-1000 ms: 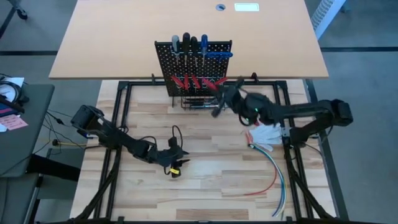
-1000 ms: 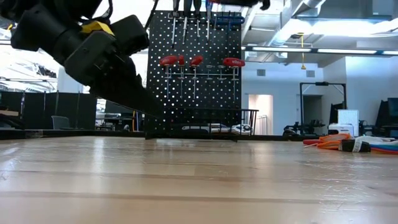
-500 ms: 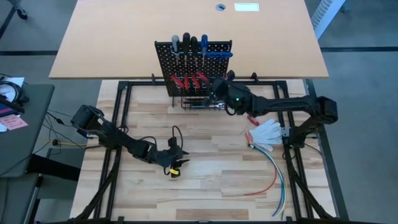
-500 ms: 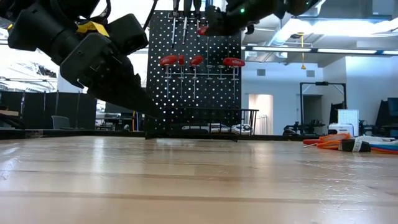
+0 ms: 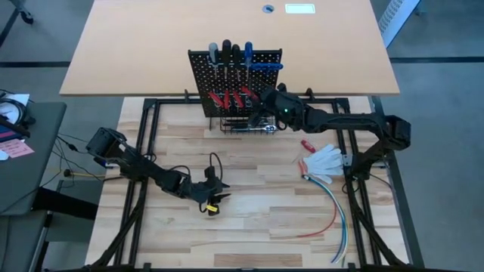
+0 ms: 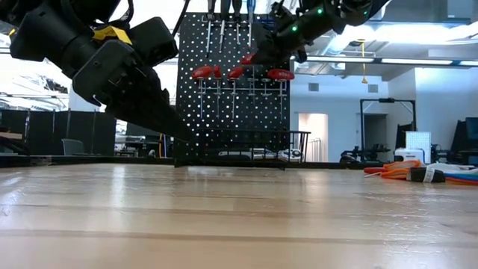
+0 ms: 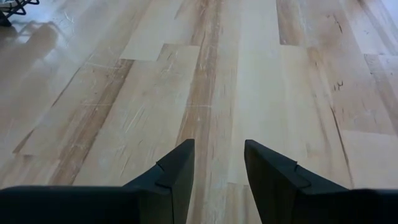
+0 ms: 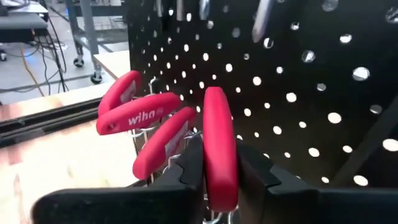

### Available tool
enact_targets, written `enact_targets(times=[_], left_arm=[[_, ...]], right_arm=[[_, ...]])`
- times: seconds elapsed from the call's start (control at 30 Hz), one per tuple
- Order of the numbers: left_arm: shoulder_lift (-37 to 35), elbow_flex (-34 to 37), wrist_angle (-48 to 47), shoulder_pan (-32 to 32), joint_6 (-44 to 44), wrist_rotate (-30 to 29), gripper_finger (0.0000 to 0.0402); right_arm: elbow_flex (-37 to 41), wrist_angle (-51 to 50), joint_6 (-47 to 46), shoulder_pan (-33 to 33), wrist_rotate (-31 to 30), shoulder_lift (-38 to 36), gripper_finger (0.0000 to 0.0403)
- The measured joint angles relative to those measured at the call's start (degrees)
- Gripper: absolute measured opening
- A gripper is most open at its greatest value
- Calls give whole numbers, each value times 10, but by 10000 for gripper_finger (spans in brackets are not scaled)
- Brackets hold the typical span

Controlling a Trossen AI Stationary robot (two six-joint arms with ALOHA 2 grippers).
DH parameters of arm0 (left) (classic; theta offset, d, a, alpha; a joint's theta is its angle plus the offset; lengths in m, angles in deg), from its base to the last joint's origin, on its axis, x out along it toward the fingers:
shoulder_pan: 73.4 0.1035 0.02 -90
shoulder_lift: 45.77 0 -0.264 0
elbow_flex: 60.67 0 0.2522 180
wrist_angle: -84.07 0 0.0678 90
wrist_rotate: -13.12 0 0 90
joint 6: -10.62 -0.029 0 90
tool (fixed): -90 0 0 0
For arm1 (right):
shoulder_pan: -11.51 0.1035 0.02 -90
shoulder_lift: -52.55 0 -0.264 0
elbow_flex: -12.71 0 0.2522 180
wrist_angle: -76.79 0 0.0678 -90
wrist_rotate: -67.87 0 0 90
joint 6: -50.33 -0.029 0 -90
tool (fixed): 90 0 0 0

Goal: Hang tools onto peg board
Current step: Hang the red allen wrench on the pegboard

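A: Why does the peg board (image 5: 234, 64) stand upright at the worktop's (image 5: 249, 196) far edge, about the middle?

B: So tools can hang off its face. Screwdrivers (image 5: 230, 53) hang in a row along its top, and red-handled tools (image 6: 216, 72) hang in the ring row below.

A: And the basket (image 6: 246, 149)?

B: At the board's foot. In the high view a silver tool (image 5: 262, 130) lies in it; what else is inside I can't make out.

A: The right gripper (image 8: 211, 165)?

B: Up against the board's face at the ring row, pinching a red handle (image 8: 219, 143) upright between its fingers, just beside the three handles already hung. Held shaft-down, I'd judge, so it can drop into a free ring.

A: Anything left on the worktop?

B: One small red tool (image 5: 308, 144) near the right edge, beside loose cables (image 5: 333, 204).

A: The left gripper (image 7: 214, 168)?

B: Waiting low over bare wood toward the near left, fingers spread, holding nothing.
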Motion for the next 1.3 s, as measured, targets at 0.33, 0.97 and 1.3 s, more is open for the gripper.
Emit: enact_targets(times=[0.33,0.97,1.3], left_arm=[[0,0,0,0,0,0,134],[0,0,-7,-10,2,0,134],[0,0,7,-8,0,-6,134]], right_arm=[[0,-14,7,-4,18,-1,131],[-1,-413,-33,234,22,-158,171],[153,-697,-436,200,-48,-151,152]])
